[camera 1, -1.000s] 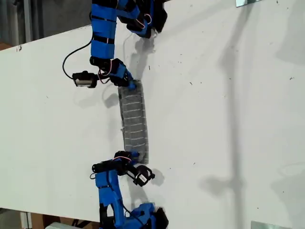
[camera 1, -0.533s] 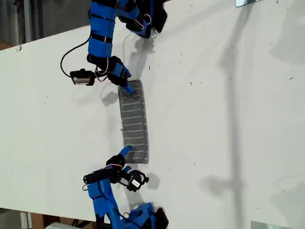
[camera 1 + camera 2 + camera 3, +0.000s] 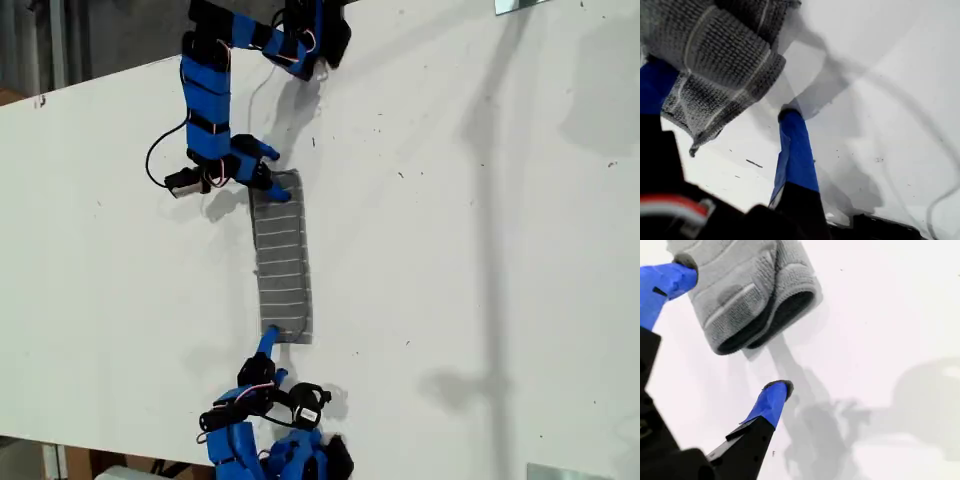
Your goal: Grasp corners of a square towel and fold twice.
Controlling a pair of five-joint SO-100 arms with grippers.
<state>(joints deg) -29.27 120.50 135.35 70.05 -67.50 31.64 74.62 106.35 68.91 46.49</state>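
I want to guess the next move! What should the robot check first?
1. Towel folded into a flat strip: ok.
2. My first gripper open: ok.
3. My second gripper open: ok.
4. Towel end sitting between my second gripper's jaws: ok.
5. Corners pinched tight: not ok, both sets of jaws stand apart.
6. Layers lined up neatly at the far edge: cannot tell.
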